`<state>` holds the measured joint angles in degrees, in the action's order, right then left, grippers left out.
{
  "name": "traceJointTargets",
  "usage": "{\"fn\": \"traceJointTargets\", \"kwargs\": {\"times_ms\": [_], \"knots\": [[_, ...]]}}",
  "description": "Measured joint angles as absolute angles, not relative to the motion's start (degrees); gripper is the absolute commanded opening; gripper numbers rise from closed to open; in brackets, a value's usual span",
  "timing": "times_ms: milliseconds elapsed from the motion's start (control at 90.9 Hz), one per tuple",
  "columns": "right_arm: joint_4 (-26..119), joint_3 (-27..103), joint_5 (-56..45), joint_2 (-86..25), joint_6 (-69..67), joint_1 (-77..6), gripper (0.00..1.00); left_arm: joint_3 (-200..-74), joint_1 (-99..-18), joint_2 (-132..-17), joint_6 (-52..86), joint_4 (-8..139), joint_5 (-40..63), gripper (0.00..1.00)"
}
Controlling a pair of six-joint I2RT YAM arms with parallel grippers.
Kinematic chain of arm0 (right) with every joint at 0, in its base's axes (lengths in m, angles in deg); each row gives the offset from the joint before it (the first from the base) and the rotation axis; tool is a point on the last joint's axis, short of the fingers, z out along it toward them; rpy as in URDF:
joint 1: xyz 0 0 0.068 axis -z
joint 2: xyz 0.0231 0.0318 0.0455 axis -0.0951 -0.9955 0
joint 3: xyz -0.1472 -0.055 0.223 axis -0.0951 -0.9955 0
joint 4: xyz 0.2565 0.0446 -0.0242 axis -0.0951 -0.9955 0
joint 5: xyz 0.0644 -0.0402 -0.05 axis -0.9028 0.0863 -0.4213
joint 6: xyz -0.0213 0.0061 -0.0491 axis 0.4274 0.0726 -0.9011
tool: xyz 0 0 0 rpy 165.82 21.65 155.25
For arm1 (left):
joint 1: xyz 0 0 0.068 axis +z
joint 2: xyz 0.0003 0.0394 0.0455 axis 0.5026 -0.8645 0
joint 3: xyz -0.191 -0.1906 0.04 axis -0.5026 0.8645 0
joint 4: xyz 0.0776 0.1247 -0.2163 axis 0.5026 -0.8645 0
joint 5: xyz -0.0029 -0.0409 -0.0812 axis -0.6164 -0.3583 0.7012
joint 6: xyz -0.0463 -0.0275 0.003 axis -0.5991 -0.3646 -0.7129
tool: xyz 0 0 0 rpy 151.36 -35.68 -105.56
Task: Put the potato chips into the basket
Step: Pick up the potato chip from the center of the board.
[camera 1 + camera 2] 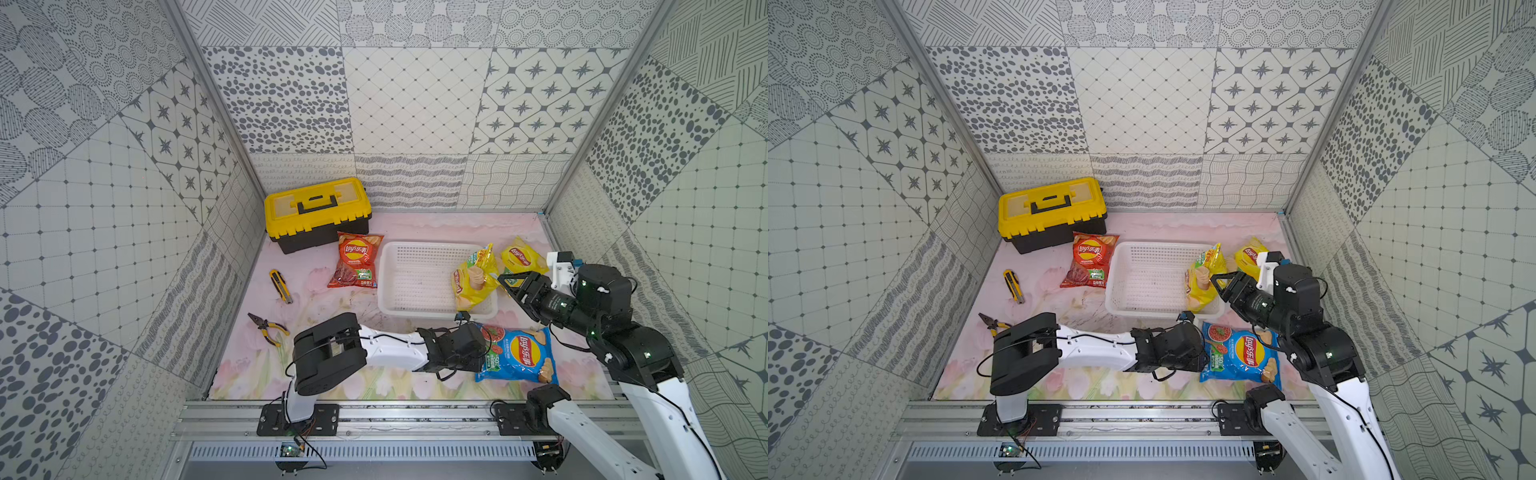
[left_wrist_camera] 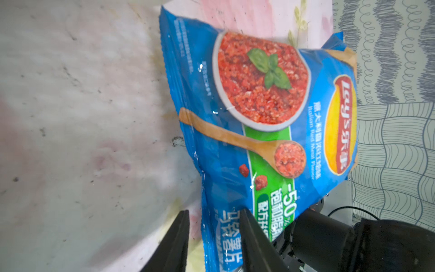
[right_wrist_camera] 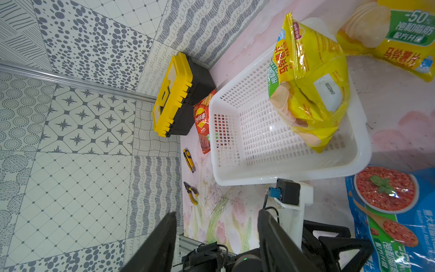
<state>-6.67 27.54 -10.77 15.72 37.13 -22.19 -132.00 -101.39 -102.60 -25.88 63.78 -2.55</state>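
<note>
In both top views the blue Lay's bag (image 1: 517, 353) lies flat just before the basket (image 1: 383, 278), long axis crosswise, bottom end leftward; the left wrist view shows the left gripper (image 2: 214, 212) parted astride that end's edge; the right wrist view, the right gripper (image 3: 217, 213) open, and a yellow Lay's bag (image 3: 310, 94) stood on end in the basket.

Three walls (image 1: 415, 104) papered in a patchwork of grey-and-white patterns (dots, stars, lattices, wavy lines) meet at slanting aluminium corner posts (image 1: 217, 104) and enclose a tabletop (image 1: 257, 365) covered in pale pink floral print, with a metal rail (image 1: 415, 409) along its front edge.
</note>
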Motion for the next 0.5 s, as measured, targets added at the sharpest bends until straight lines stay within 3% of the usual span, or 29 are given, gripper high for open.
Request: {"fn": "traceJointTargets", "kwargs": {"times_ms": [220, 495], "knots": [[-6.63, 27.76, -11.08, 16.16, 37.15, -22.19, 0.59, -131.76, -102.33, -102.60, -26.95, 63.87, -3.86, 0.36], [-6.63, 27.81, -11.58, 18.11, 38.09, -22.19, 0.59, -128.66, -104.21, -101.83, -28.90, 65.88, -4.91, 0.48]]}}
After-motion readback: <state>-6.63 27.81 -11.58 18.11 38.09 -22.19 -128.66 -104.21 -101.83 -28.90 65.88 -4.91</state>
